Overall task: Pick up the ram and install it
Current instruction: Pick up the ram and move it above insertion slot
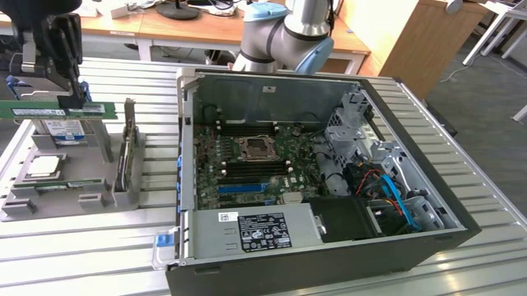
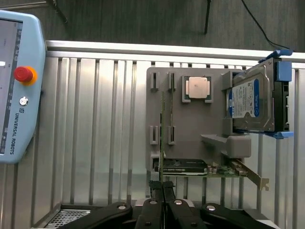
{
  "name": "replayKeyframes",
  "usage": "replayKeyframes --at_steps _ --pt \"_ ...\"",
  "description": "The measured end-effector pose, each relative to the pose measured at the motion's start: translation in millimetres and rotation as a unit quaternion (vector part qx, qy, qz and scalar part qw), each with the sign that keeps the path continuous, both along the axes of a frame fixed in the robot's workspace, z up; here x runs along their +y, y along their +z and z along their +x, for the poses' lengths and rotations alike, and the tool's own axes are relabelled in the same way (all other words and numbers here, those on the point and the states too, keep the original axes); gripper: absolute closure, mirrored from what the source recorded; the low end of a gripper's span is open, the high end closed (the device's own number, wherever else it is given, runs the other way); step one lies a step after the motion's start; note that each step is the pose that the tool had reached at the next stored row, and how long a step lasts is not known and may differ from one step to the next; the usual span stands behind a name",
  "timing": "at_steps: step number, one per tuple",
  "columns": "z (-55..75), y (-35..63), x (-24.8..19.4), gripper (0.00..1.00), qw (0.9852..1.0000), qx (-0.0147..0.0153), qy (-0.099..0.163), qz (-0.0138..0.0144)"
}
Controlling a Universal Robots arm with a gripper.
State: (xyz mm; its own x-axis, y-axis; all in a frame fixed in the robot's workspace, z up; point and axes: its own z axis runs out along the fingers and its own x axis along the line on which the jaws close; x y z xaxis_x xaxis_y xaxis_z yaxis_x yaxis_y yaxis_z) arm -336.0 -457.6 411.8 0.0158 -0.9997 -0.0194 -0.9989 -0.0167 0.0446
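Observation:
The ram (image 1: 58,110) is a long green stick with a white label. It hangs level above the grey parts holder (image 1: 49,206) at the exterior view's left. My gripper (image 1: 74,100) is shut on it from above, near its middle. In the wrist view the ram (image 2: 162,136) appears edge-on as a thin green line running out from between my black fingertips (image 2: 157,191). The open computer case (image 1: 428,203) lies to the exterior view's right, and the black memory slots (image 1: 255,165) on its motherboard sit just above and below the processor socket (image 1: 255,147).
The holder carries a second green stick (image 1: 70,184), a processor chip (image 1: 41,166), a silver drive (image 1: 66,131) and an upright expansion card (image 1: 128,154). A blue-grey teach pendant (image 2: 14,86) lies on the slatted table. The case also holds a power supply (image 1: 255,231) and cables.

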Motion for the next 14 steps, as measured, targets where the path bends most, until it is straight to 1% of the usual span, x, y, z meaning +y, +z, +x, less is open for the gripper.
replayKeyframes --at_steps 14 --pt "25.0 0.0 0.0 0.88 1.0000 0.0000 0.000 0.0000"
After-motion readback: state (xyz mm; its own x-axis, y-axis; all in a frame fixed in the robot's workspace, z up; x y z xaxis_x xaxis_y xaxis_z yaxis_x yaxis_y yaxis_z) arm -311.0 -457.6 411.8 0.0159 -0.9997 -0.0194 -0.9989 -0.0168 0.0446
